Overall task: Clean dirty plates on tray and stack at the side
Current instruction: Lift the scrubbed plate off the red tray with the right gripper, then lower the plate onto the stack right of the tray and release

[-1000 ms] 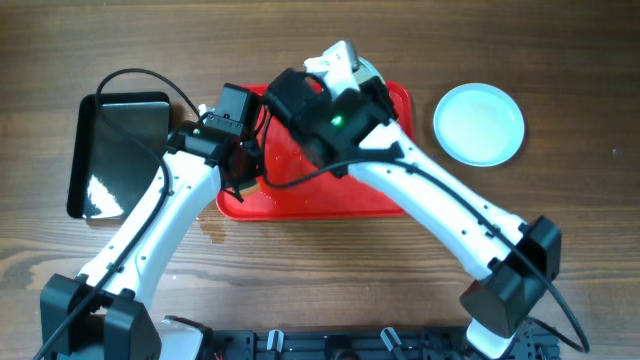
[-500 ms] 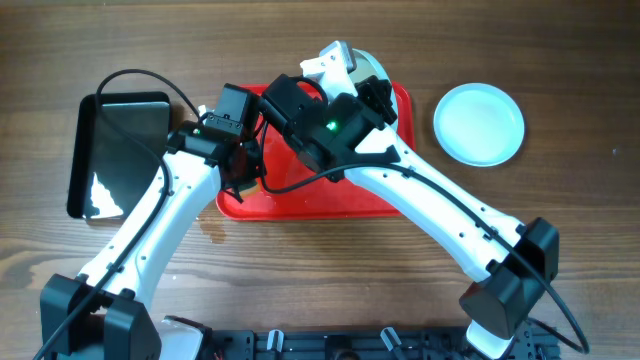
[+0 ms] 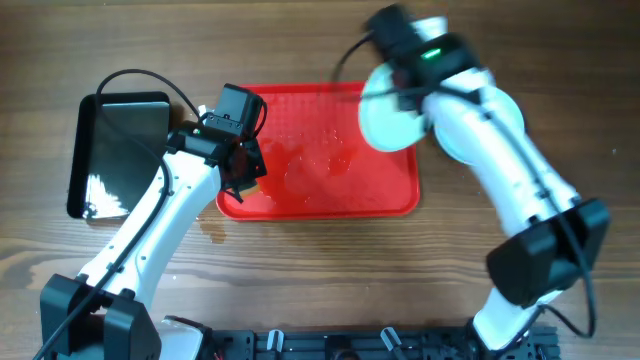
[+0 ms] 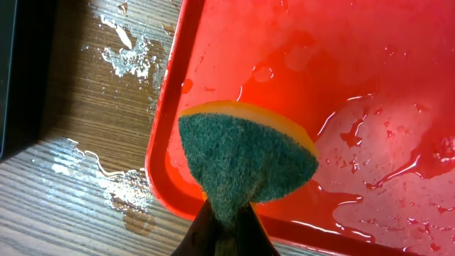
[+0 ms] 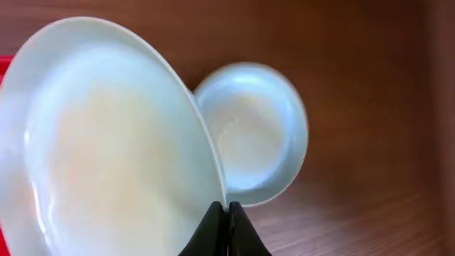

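While one plate hangs over the red tray's right edge, another plate lies on the table.
The right gripper pinches the first plate's rim; the left gripper squeezes a sponge. Stacking seems left.

The tray is bright red with a glossy wet sheen, and the sponge over it shows a dark green scouring face edged in orange-yellow. The tilted plate is plain pale blue-white, faintly creamy at its centre, and the flat plate is the same shade. The desk is brown with wood grain, the small tray glossy black, and the left arm and right arm white with black joints.
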Tool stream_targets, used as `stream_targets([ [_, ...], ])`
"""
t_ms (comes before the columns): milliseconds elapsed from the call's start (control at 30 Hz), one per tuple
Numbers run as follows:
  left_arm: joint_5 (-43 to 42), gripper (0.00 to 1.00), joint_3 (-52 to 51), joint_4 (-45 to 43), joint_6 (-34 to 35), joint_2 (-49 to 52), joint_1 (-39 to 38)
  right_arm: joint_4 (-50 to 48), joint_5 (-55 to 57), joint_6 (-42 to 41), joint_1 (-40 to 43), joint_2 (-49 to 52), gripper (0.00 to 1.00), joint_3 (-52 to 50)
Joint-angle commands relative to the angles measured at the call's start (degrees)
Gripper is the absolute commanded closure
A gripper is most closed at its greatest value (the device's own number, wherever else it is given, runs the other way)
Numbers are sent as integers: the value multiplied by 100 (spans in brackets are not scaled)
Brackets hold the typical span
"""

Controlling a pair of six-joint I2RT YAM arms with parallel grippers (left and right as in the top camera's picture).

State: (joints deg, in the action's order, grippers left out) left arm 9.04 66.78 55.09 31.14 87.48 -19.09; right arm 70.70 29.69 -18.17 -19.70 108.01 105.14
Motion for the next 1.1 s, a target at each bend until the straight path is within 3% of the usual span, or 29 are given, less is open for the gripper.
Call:
stream_targets([
  [0, -68, 96, -59, -13, -26, 44, 37, 55, -1996, -129, 1204, -31, 96, 48],
  [133, -66, 96, -59, -33, -26, 44, 37, 20, -2813, 142, 2343, -22, 96, -35],
  [333, -66, 96, -59, -59, -26, 44, 37, -501, -2800, 168, 3368, -22, 96, -592],
  [667, -66, 96, -59, -129, -26, 44, 37, -1635, -2909, 162, 3563, -11, 96, -1668],
  [733, -66, 96, -59, -129, -26, 44, 37, -1779, -2975, 160, 3563, -11, 75, -1836],
  [800, -66, 96, -59, -129, -26, 44, 37, -1799, -2977, 144, 3563, -11, 32, -1906],
  [833, -66, 96, -59, -129, -26, 44, 37, -1792, -3014, 149, 3563, -11, 16, -1923],
  [900, -66, 96, -59, -129, -26, 44, 37, -1716, -3300, 170, 3565, -13, 7, -1921],
  [1067, -66, 96, -59, -105, -26, 44, 37, -1469, -4977, 505, 3545, -13, 5, -1910],
])
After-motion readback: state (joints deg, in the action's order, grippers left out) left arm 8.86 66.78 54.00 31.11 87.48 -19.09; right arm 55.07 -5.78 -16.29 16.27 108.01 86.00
